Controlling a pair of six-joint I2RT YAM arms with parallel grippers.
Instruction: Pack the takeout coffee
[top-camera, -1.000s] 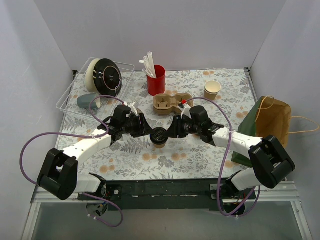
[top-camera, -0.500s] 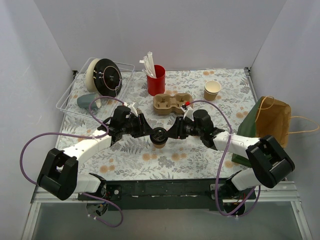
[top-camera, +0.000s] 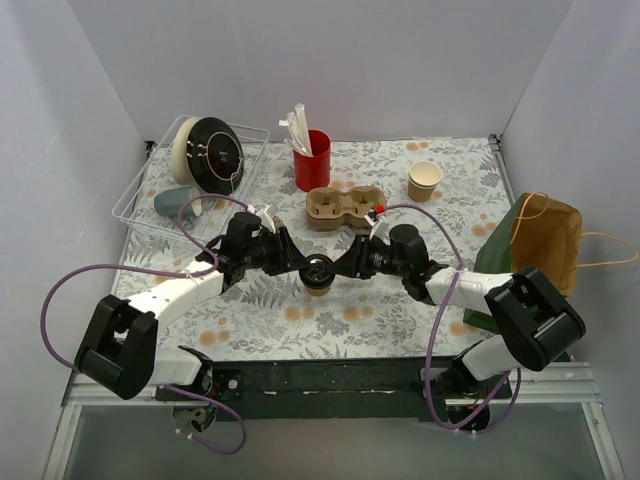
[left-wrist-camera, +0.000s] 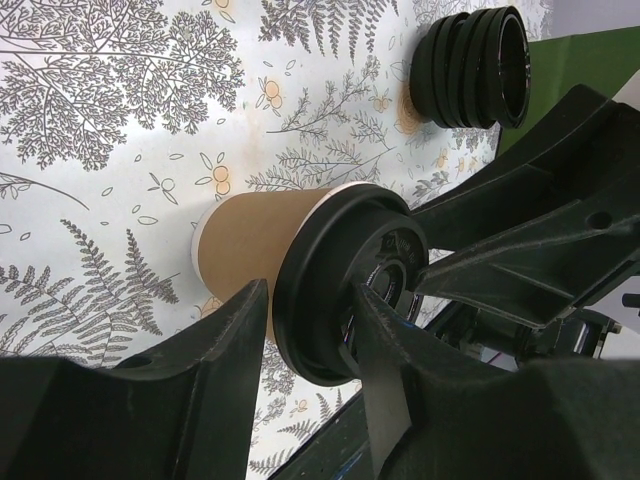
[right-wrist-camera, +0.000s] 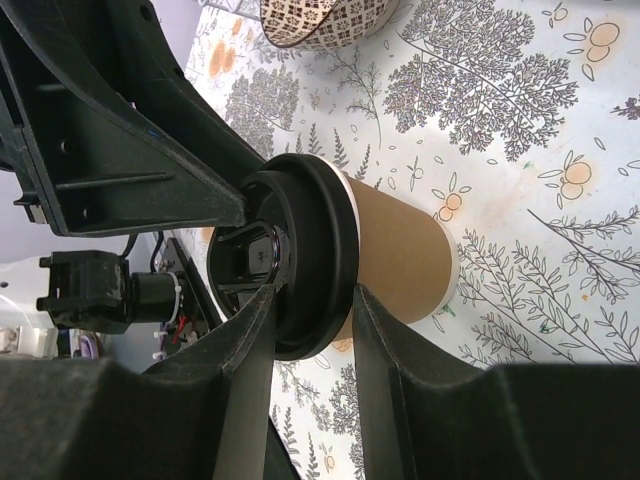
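The left gripper (left-wrist-camera: 315, 310) pinches the black lid rim of the takeout coffee (left-wrist-camera: 255, 240), one finger on either side. Just beyond its tips, the right gripper (left-wrist-camera: 520, 240) presses onto the same lid. Farther ahead, a stack of black lids (left-wrist-camera: 470, 65) lies on the fern-printed tablecloth (left-wrist-camera: 120, 120).

Compared with a second ago, the left gripper (left-wrist-camera: 310, 320) and the right gripper (right-wrist-camera: 312, 310) have each narrowed their jaws onto the round black plastic lid (top-camera: 318, 268) of the small brown kraft paper cup (left-wrist-camera: 250, 240). The right arm (top-camera: 470, 282) has turned slightly, its wrist now lower in the overhead view.
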